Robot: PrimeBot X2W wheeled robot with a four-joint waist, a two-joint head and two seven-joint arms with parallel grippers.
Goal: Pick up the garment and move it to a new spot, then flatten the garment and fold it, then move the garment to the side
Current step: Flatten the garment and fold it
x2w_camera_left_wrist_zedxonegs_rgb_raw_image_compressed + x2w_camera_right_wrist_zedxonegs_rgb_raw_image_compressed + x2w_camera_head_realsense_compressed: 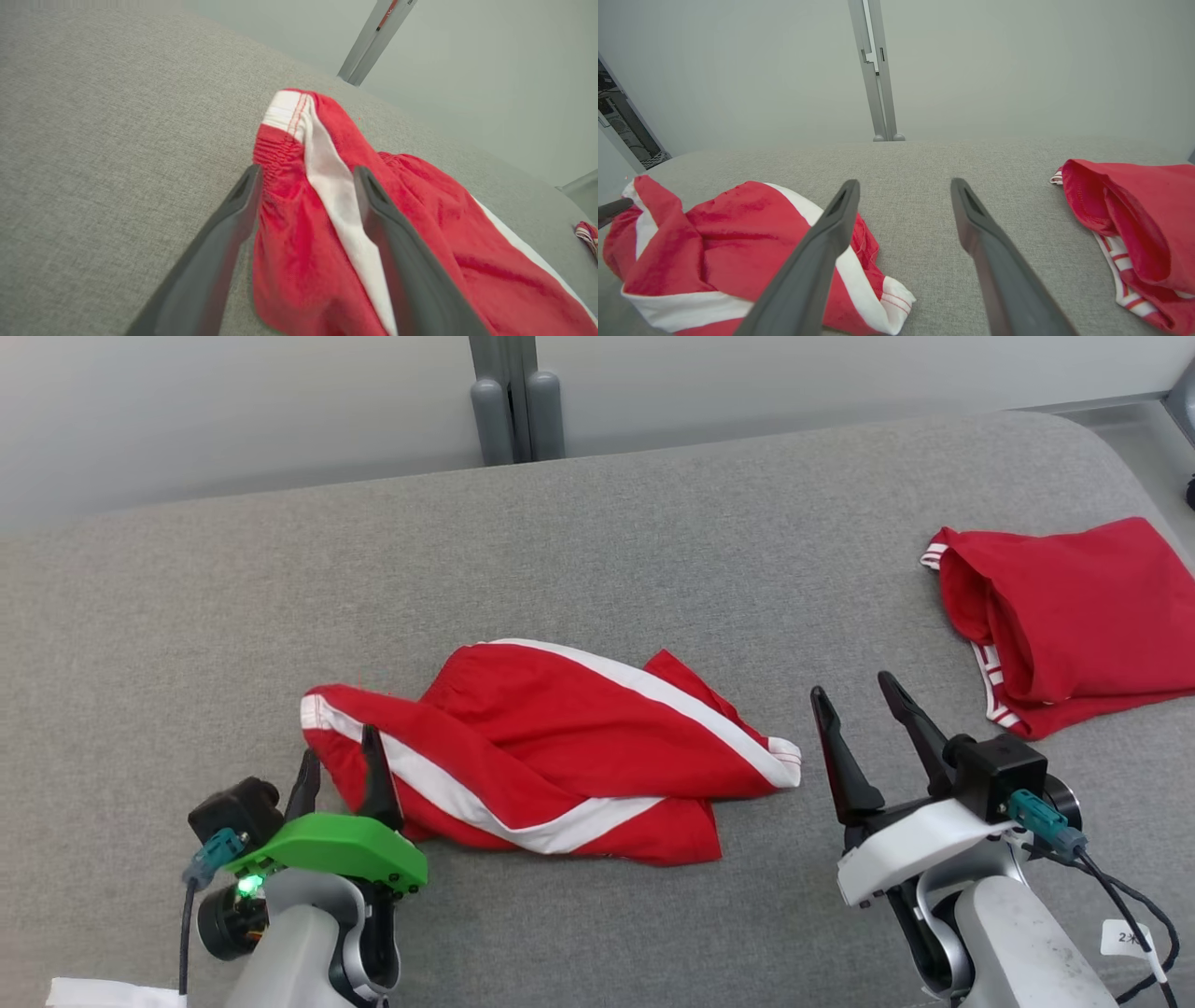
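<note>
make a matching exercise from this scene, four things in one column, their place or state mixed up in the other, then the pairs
Things
1. red shorts with white stripes
2. red garment with striped trim
3. left gripper
4. right gripper

Place or state
A. open above the bare grey fabric surface, between the two garments
B. crumpled, in the middle of the surface
C. open, fingers either side of a gathered elastic end
D. lying near the right edge

Pairs: 1-B, 2-D, 3-C, 4-A
</note>
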